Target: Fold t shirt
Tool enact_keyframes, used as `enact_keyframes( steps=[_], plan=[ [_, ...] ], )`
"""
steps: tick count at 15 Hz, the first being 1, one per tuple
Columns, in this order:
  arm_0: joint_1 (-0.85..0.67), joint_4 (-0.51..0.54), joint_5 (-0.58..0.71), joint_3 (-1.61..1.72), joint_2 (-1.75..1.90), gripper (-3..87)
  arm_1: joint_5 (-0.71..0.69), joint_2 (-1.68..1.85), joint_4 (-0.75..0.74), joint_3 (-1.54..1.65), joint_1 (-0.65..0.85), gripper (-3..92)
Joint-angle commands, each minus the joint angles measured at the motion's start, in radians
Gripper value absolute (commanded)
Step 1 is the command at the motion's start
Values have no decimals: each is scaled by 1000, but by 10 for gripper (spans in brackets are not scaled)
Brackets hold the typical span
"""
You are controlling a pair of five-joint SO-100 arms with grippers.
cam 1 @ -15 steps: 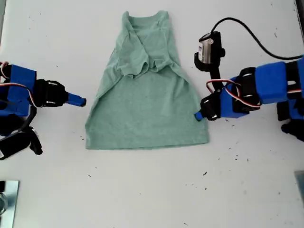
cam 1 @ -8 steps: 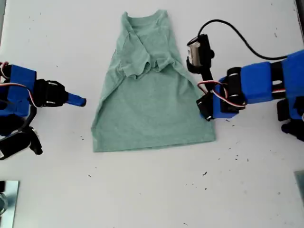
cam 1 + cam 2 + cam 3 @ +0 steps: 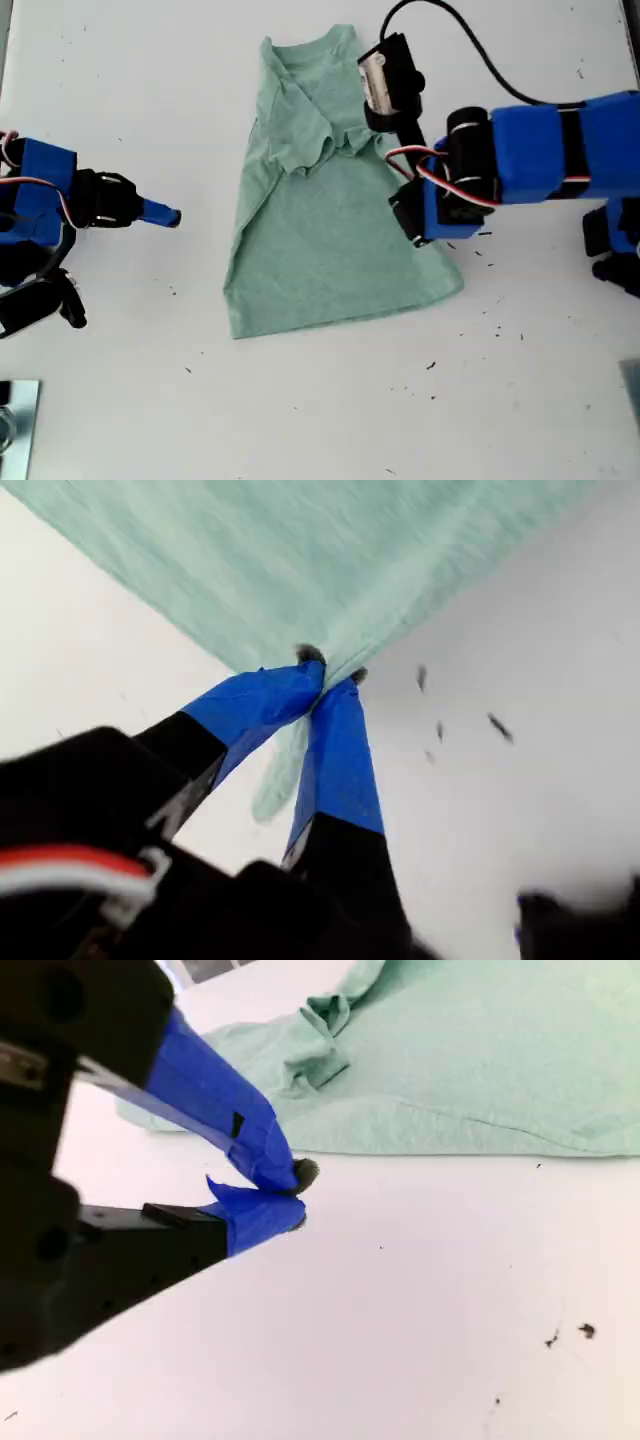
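Observation:
The pale sea-green t shirt (image 3: 320, 240) lies on the white table, neck toward the far edge, sleeves folded in over the chest, its body skewed. My first gripper (image 3: 330, 672) is shut on the shirt's side edge (image 3: 300, 560); in the exterior view its arm reaches in from the right and covers the gripper (image 3: 418, 232). At the exterior view's left my second gripper (image 3: 172, 214) rests short of the shirt. Its blue-taped tips (image 3: 295, 1195) are closed on nothing, with the t shirt (image 3: 480, 1070) lying beyond them.
A black cable (image 3: 480, 50) arcs from the first arm's wrist camera (image 3: 388, 78). A metallic object (image 3: 15, 420) sits at the exterior view's lower left corner. Dark specks (image 3: 500, 320) dot the white table (image 3: 320, 400).
My first gripper has moved toward the exterior view's left and far side with the shirt's edge, lifting that side inward; the hem has slid and tilted. The second arm has not moved.

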Motion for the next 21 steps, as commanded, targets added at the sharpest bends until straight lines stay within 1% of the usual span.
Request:
enact_keyframes(
  steps=[1,2,3,4,5,6,7,8,9,10,11,12,13,14,15,16,17,19,20,21],
  plan=[
    [8,3,-11,-11,12,-2,31,-80,-242,-57,-18,-7],
    [6,3,-12,-11,12,-2,28,-160,-353,-57,-17,-8],
    [6,3,-11,-11,12,-2,32,-224,-446,-43,-20,46],
    [6,3,-9,-11,12,-2,46,-284,-486,-31,-23,171],
    [8,3,-9,-11,12,-2,54,-307,-482,-31,-29,217],
    [9,3,-11,-9,12,-2,32,-287,-449,-52,-37,306],
    [8,3,-11,-9,12,-2,34,-241,-362,-101,-41,280],
    [8,3,-11,-9,12,-2,28,-178,-242,-178,-44,224],
    [8,3,-11,-9,14,-2,15,-95,-137,-232,-49,252],
    [8,3,-12,-9,14,-2,-8,14,-57,-233,-48,255],
    [8,3,-12,-9,18,-2,-11,138,41,-175,-31,242],
    [8,5,-12,-8,21,-2,-48,308,69,48,23,194],
    [5,5,-12,-8,21,-2,-107,511,-43,402,101,135],
    [3,5,-12,-8,21,-2,-176,689,-249,761,170,55],
    [5,5,-12,-8,21,-2,-186,811,-394,1048,225,29],
    [6,6,-20,-8,23,-2,-192,902,-500,1252,258,24],
    [5,6,-25,-5,26,-2,-195,994,-543,1371,281,24],
    [3,8,-49,-3,21,-2,-264,1203,-522,1491,382,24],
    [8,49,-83,-60,-25,-2,-267,1241,-538,1516,376,24],
    [35,143,-153,-183,-123,-2,-259,1209,-565,1528,380,24]
  ],
)
